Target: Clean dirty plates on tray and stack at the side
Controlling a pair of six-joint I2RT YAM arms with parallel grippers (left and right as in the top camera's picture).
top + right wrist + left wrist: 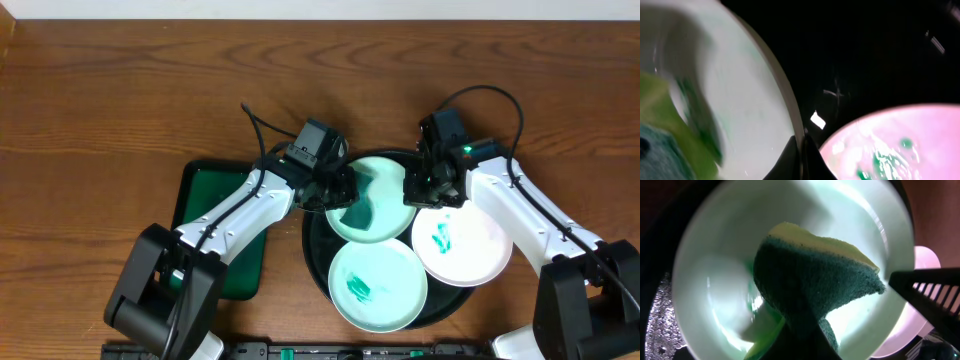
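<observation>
Three dirty plates lie on the black tray [316, 250]. My left gripper [345, 190] is shut on a green and yellow sponge [810, 280], which presses into the back plate [380, 205]; a green smear shows beside the sponge. At that plate's right edge my right gripper [425, 190] is shut, its fingertips [801, 150] pinching the rim [790, 115]. The front plate [378, 285] and the right plate [462, 243] carry teal smears. The right plate [900, 145] looks pink in the right wrist view.
A smaller green rectangular tray [205, 200] lies left of the black tray, partly under my left arm. Brown wood tabletop [150, 90] stretches behind and to both sides. Cables arch over both wrists.
</observation>
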